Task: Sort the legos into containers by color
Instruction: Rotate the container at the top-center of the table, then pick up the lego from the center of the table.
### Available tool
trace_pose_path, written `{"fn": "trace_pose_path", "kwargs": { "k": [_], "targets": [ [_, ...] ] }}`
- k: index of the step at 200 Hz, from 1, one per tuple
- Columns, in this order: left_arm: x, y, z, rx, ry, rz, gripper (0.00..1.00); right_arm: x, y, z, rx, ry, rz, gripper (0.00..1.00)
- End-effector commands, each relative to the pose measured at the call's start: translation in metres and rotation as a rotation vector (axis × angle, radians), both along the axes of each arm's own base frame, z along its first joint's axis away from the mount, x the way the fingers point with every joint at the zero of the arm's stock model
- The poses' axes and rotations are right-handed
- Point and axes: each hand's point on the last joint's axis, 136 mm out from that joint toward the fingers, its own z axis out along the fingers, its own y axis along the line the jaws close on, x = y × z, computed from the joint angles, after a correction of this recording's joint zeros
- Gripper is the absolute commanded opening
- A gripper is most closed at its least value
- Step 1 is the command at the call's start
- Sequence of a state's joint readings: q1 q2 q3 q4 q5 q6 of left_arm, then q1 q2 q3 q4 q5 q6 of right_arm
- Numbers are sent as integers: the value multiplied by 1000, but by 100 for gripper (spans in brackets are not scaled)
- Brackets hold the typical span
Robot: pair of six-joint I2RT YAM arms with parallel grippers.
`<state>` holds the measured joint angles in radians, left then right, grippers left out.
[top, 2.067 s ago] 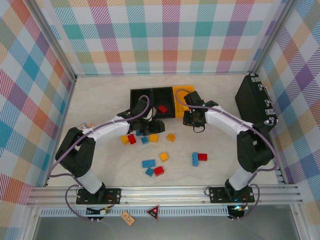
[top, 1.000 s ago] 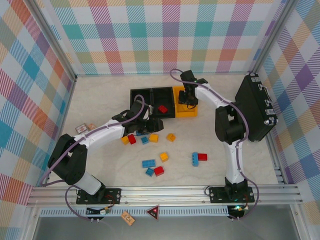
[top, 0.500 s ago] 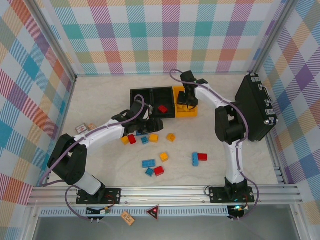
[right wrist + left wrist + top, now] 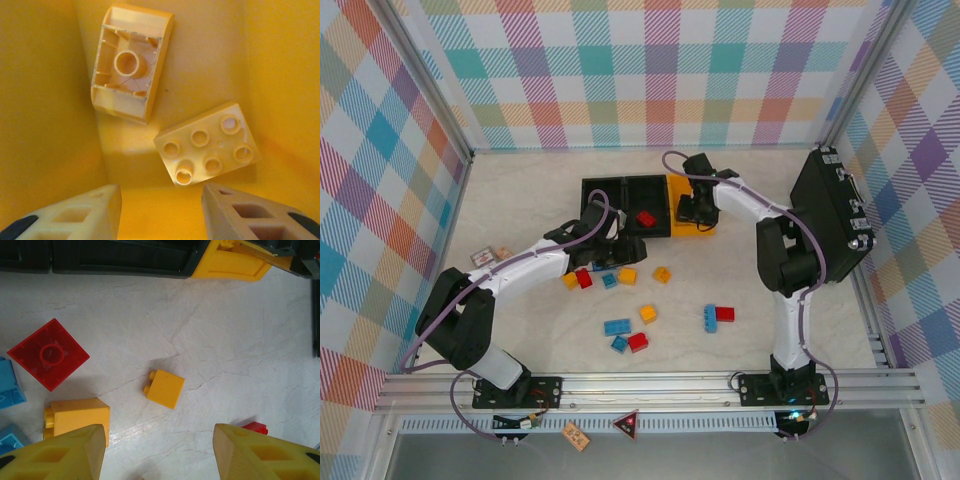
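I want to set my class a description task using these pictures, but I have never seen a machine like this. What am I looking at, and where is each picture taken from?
Two robot arms are bolted to a table. The overhead picture shows both: the left arm and the right arm. The other two pictures come from a camera on each wrist, looking down past that arm's jaws. Loose toy bricks lie on the table; three joined bins wait at the back. The left jaws stand open over an orange brick, holding nothing. The right jaws stand open over the yellow bin, above two yellow bricks lying in it.
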<state>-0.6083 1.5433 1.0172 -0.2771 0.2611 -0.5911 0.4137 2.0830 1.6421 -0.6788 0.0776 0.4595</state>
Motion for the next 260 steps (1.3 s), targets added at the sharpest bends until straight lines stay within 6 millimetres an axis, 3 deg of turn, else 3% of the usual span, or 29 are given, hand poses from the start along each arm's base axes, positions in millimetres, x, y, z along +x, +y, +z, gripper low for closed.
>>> {"fn": "trace_pose_path", "kwargs": {
  "k": [1, 58, 118, 154, 173, 211, 260],
  "targets": [
    [0, -4, -4, -7, 3, 0, 59, -9, 12, 17, 46, -18, 3, 47],
    [0, -4, -4, -5, 2, -2, 59, -15, 15, 21, 54, -13, 10, 47],
    [-2, 2, 4, 5, -23, 9, 59, -23, 10, 65, 78, -107, 9, 51],
    [-5, 8, 6, 9, -33, 29, 59, -43, 7, 82, 100, -125, 36, 53],
    [-15, 17, 1, 21, -2, 40, 60, -57, 16, 86, 147, -136, 109, 53],
    [-36, 30, -1, -8, 29, 44, 60, -94, 44, 83, 260, -169, 315, 53],
    [-62, 55, -17, 30, 83, 73, 62, -126, 64, 49, 282, -167, 462, 55]
  ]
}}
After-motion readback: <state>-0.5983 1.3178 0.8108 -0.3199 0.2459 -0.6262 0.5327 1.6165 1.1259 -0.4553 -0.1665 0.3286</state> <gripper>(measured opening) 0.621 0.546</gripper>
